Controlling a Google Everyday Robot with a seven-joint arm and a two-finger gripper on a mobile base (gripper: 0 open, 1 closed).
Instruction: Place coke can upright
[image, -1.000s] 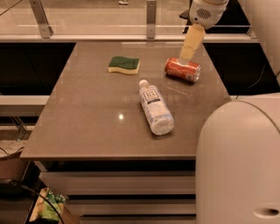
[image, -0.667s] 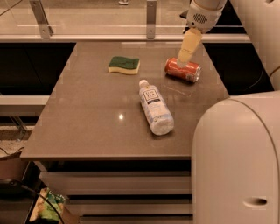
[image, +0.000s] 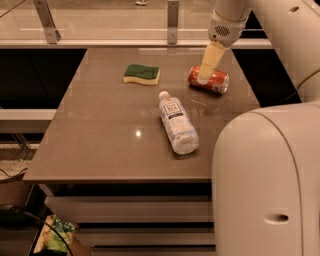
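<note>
The red coke can (image: 218, 82) lies on its side near the back right of the brown table (image: 95, 135). My gripper (image: 205, 72) hangs from the white arm coming in at the top right. It reaches down to the can's left end, where its tip overlaps the can; whether it touches the can cannot be told.
A clear plastic bottle (image: 177, 122) with a white label lies on its side mid-table. A green and yellow sponge (image: 142, 74) sits at the back. My white body (image: 265, 185) fills the lower right. A glass railing (image: 172, 20) runs behind the table.
My gripper has moved down and slightly left, from above the can to its left end. The can, bottle and sponge have not moved.
</note>
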